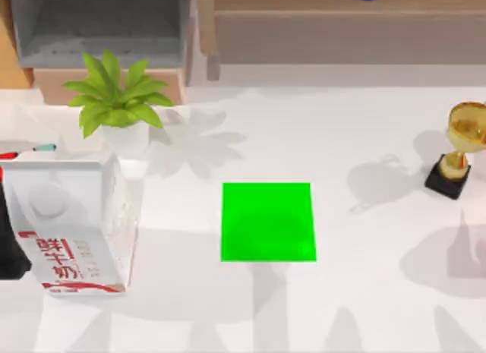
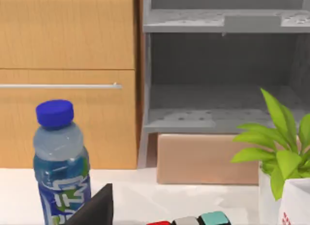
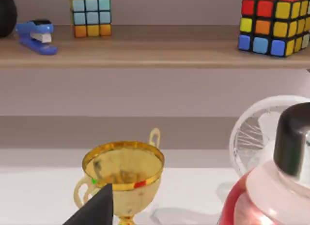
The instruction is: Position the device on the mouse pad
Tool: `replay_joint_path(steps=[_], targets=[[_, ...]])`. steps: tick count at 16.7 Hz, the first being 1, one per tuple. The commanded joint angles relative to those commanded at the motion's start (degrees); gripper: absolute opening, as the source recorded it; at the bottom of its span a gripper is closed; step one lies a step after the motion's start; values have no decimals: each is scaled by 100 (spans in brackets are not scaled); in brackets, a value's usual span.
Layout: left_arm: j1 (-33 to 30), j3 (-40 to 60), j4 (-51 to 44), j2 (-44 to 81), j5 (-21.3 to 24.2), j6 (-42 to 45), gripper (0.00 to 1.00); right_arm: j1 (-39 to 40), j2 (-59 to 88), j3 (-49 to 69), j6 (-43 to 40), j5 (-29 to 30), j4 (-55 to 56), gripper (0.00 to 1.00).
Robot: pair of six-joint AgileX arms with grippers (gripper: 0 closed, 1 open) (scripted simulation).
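The mouse pad (image 1: 267,222) lies bare at the worktop's (image 1: 364,292) centre; nothing is placed yet. Next, I judge, comes finding the device. Either arm's finger state: cannot tell.

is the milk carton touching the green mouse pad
Apart. In the top view, a strip of bare white table separates the milk carton from the mouse pad.

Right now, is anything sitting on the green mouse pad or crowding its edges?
Nothing visible does. In the top view the mouse pad lies bare on the white table. The milk carton stands off to its left, the potted plant up-left, the gold trophy far right, all apart from it.
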Motion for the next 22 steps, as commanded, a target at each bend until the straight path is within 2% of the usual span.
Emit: replay_joint_path(steps=[5,8,11,17,22], targets=[[156,359,-25,371,55,-138,100,0,0,0,0,0,0,100],[468,1230,-168,1281,173,-430,100,0,0,0,0,0,0,100],[894,2430,-686,2729,292,-817,100,0,0,0,0,0,0,100],[1884,4650,-3089,6487,324,-1604,100,0,0,0,0,0,0,100],[2578,5609,-5153,8448,153,-2092,100,0,0,0,0,0,0,100]])
